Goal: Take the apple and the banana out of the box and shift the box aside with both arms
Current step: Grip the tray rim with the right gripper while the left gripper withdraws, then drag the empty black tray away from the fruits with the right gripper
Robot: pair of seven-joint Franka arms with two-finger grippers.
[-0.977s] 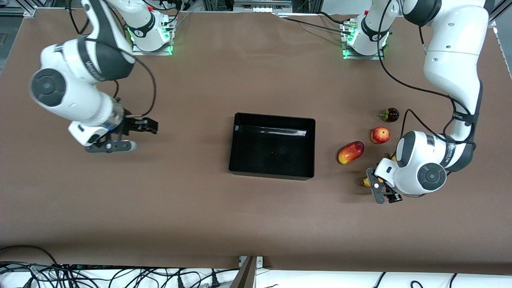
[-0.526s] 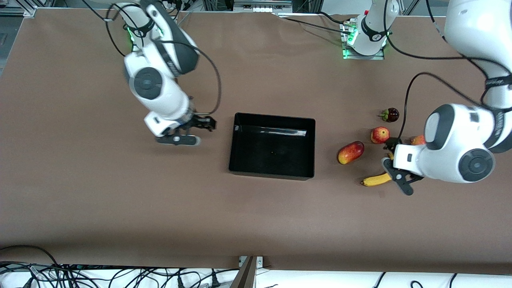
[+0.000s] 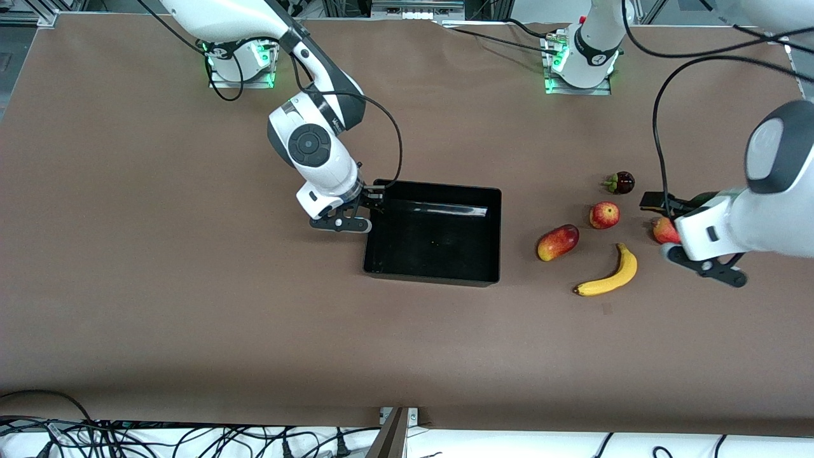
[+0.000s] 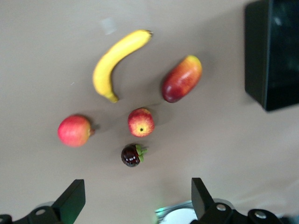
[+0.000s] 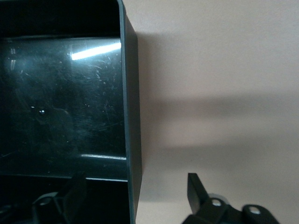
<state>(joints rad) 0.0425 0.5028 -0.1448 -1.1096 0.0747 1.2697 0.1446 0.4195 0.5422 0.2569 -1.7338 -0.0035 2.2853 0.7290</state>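
Right pincer [image 3: 367, 208], spread, straddles the box [image 3: 432, 231] wall; left pincer [image 3: 690, 224], spread, hangs over a red fruit [image 3: 664, 230].

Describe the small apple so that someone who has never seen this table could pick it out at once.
Start at the black box in the middle of the table and move toward the left arm's end, where the fruits lie in a cluster. The apple sits between the dark mangosteen and the yellow banana, beside the mango. It is the small round red one with yellowish patches; the mango is oblong.
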